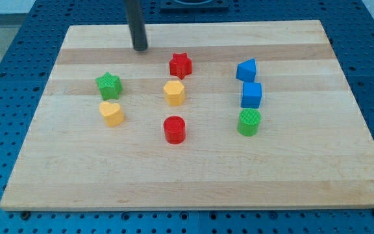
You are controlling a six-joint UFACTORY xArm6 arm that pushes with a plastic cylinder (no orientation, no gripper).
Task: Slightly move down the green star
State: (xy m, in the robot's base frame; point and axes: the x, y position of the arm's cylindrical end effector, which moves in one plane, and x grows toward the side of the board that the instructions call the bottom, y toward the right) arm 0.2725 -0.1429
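Observation:
The green star (108, 84) sits on the wooden board (193, 169) at the view's left. A yellow heart-like block (112, 113) lies just below it, almost touching. My tip (140, 47) rests on the board near the top, above and to the right of the green star, well apart from it. The rod rises out of the view's top edge.
A red star (180, 65) and a yellow hexagon (174, 93) stand in the middle, a red cylinder (174, 129) below them. At the right are a blue wedge-like block (246, 69), a blue cube (251, 95) and a green cylinder (249, 122).

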